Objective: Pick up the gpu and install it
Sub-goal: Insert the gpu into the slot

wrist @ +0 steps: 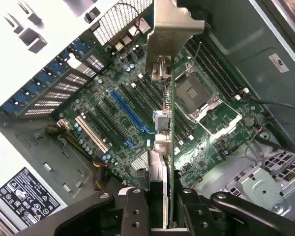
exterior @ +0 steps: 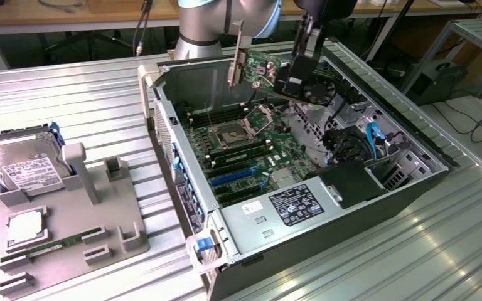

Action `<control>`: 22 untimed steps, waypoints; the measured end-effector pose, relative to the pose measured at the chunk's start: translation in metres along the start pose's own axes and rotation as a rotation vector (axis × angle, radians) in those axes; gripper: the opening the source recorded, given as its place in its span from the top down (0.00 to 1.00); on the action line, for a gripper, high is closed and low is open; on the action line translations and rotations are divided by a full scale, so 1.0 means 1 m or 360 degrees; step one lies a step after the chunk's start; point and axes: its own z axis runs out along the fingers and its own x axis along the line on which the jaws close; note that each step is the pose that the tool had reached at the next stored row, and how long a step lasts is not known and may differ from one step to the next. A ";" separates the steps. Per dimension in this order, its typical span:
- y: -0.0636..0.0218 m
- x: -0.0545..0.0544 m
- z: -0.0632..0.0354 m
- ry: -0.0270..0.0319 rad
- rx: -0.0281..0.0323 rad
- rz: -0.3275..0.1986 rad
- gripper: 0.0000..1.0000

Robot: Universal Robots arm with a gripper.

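The gpu (exterior: 268, 68) is a green card with a black fan and a pale metal bracket strip at one end. It hangs tilted over the far end of the open computer case (exterior: 408, 147), above the motherboard (exterior: 250, 153). My gripper (exterior: 302, 61) is shut on it from above. In the wrist view the gpu (wrist: 169, 137) shows edge-on, bracket end farthest from me, pinched in my gripper (wrist: 162, 216) between two black fingers (wrist: 135, 211). Under the card lie the blue expansion slots (wrist: 130, 110) and an open CPU socket (wrist: 196, 93).
A grey fixture (exterior: 98, 232) at the exterior view's left carries a hard drive (exterior: 23, 166), a memory stick (exterior: 53, 244) and a CPU chip (exterior: 25, 226). Inside the case are the power supply (exterior: 295, 204), blue cables (exterior: 373, 138) and drive bays. The case walls stand around the motherboard.
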 end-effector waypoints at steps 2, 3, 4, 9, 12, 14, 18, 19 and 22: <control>0.0000 0.000 0.0000 0.00001 -0.00005 -0.0125 0.72; 0.0000 0.000 0.0000 0.00002 -0.00007 -0.0178 0.72; 0.0000 0.000 0.0000 0.00003 -0.00010 -0.0253 0.72; 0.0000 0.000 0.0000 0.00004 -0.00016 -0.0396 0.72; 0.0000 0.000 0.0000 0.00007 -0.00017 -0.0453 0.72; 0.0000 0.000 0.0000 0.00007 -0.00019 -0.0497 0.72; 0.0000 0.000 0.0000 0.00007 -0.00022 -0.0568 0.72; 0.0000 0.000 0.0000 0.00007 -0.00023 -0.0586 0.72; 0.0000 0.000 0.0000 0.00008 -0.00025 -0.0637 0.72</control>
